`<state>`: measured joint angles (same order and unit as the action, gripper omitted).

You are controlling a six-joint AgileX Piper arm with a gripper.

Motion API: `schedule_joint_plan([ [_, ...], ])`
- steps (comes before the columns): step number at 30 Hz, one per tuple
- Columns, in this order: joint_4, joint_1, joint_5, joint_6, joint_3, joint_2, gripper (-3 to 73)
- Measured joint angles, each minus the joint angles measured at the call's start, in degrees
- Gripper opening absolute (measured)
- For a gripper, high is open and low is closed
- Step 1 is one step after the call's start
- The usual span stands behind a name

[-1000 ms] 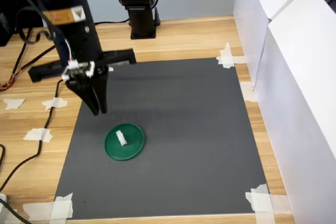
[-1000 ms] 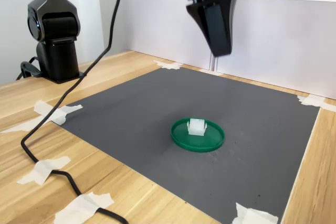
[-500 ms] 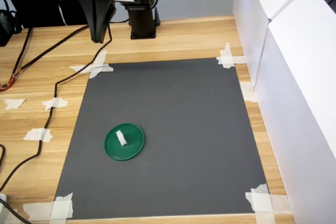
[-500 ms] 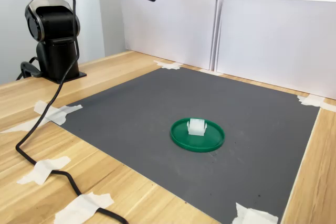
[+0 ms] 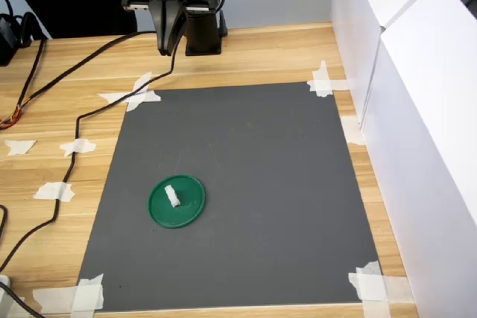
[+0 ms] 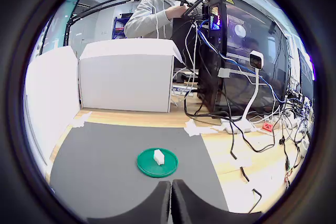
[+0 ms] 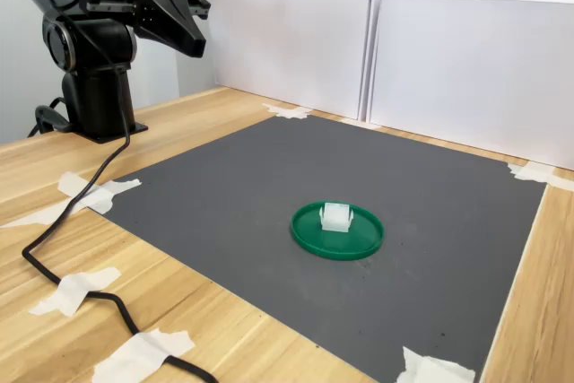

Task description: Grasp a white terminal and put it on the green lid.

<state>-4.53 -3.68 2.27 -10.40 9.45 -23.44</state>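
Dark green plastic forms the green lid (image 5: 177,201), a flat round disc lying on the dark grey mat (image 5: 246,154) toward the first exterior view's lower left. The white terminal (image 5: 172,195) rests on top of the green lid, inside its raised rim; in the second exterior view it sits slightly toward the far side of the disc (image 7: 337,216). The gripper (image 5: 166,44) is well apart from both items: in the first exterior view it hangs above the wooden table (image 5: 253,53) at the far edge of the mat, just in front of the arm's black base (image 5: 201,31), with its dark fingers pointing downward. In the second exterior view the gripper (image 7: 193,38) appears at the upper left, raised high above the table and off the mat. The wrist view shows the two fingertips pressed together with only a thin seam between them and nothing held, so the jaws are clenched empty. In that view the terminal (image 6: 158,156) and lid (image 6: 157,162) lie ahead of the closed tips, clear of them; the fisheye distortion makes the true gap hard to judge. White tape pieces (image 5: 133,96) fix the mat corners, and a black cable (image 5: 82,121) trails across the table.
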Motion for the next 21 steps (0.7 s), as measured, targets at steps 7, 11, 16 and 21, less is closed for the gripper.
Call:
schedule_joint_plan([
  [7,-0.7,0.1,-0.1,1.3,-2.7,10.7,-1.6],
  [11,-0.8,0.1,1.2,1.5,-5.8,17.0,-1.6],
  [16,-0.6,0.1,3.8,1.0,-8.6,23.0,-1.6],
  [21,0.5,0.1,6.2,0.6,-9.4,24.0,-1.6],
])
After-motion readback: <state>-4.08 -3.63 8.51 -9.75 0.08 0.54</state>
